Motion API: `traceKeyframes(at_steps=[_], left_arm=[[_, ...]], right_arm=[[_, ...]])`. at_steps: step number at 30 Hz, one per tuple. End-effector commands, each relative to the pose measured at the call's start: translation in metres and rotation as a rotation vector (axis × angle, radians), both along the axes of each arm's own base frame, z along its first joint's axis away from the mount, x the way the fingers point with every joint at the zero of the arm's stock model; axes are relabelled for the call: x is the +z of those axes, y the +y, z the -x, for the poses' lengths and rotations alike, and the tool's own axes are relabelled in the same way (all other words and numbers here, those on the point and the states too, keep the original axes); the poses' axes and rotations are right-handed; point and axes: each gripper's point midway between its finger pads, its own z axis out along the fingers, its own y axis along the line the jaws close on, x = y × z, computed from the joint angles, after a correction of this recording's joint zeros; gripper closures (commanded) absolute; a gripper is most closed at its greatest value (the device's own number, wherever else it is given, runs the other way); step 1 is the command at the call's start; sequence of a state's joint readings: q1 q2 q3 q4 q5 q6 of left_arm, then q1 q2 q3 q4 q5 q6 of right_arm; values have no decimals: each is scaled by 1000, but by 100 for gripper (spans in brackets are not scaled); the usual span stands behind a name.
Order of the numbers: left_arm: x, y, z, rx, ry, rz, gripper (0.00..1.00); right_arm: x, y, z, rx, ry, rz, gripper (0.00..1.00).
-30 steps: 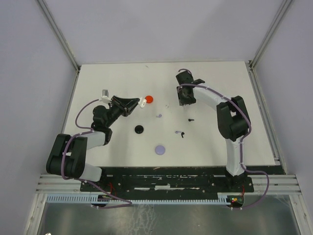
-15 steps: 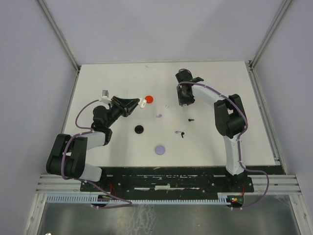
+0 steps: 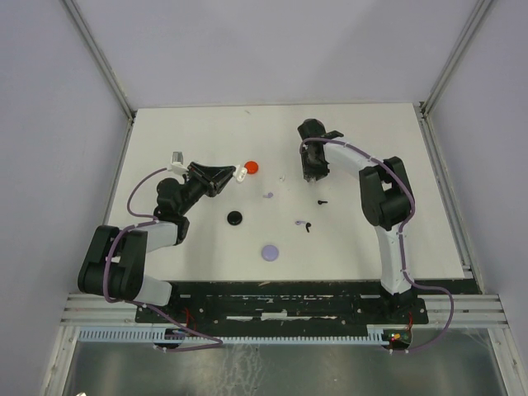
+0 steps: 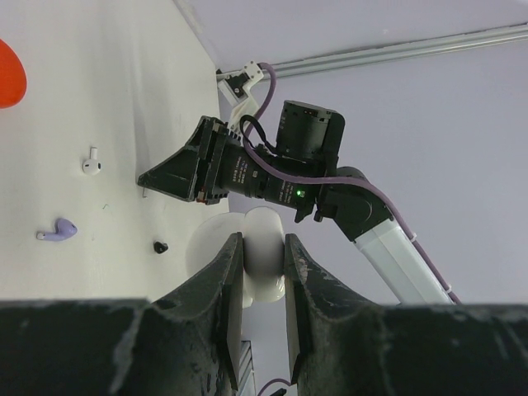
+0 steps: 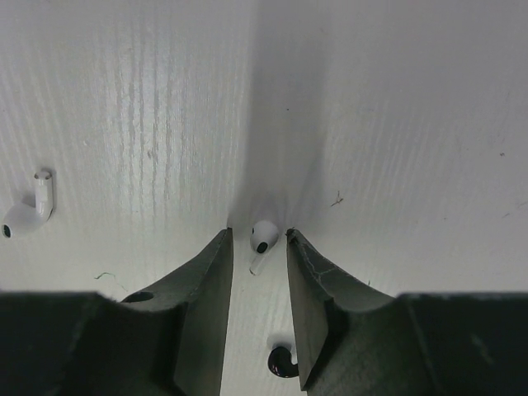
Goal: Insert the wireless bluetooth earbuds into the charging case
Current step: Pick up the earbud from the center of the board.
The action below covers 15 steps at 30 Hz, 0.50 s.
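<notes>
My left gripper (image 3: 224,176) is shut on the white charging case (image 3: 239,173), held above the table; the case shows pinched between the fingers in the left wrist view (image 4: 264,256). My right gripper (image 3: 313,175) points down at the table. Its jaws (image 5: 257,235) are open on either side of a white earbud (image 5: 262,239), with small gaps on both sides. A second white earbud (image 3: 281,176) lies to its left (image 5: 29,210). A black earbud (image 3: 322,201) lies just near of the gripper (image 5: 282,361). A lavender earbud (image 3: 268,195) lies mid-table.
A red disc (image 3: 252,167) lies beside the case. A black disc (image 3: 236,218) and a lavender disc (image 3: 270,252) lie nearer the front. Another black earbud with a lavender one (image 3: 305,224) lies in the middle. Walls enclose the table on three sides.
The right arm's elbow has shifted slightly left while its gripper has moved down closer to the table. The left arm and the case have not moved.
</notes>
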<state>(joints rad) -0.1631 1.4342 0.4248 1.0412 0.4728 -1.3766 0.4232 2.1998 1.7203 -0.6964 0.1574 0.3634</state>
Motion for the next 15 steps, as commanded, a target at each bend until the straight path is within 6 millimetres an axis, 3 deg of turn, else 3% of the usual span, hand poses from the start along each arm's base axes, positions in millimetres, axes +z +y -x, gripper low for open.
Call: traceKeyframes(at_steps=[1, 15], left_arm=[[13, 2, 0, 10, -74, -21, 97], [13, 1, -1, 9, -73, -23, 97]], right_arm=[[12, 4, -15, -20, -42, -31, 60], [9, 4, -18, -22, -34, -41, 65]])
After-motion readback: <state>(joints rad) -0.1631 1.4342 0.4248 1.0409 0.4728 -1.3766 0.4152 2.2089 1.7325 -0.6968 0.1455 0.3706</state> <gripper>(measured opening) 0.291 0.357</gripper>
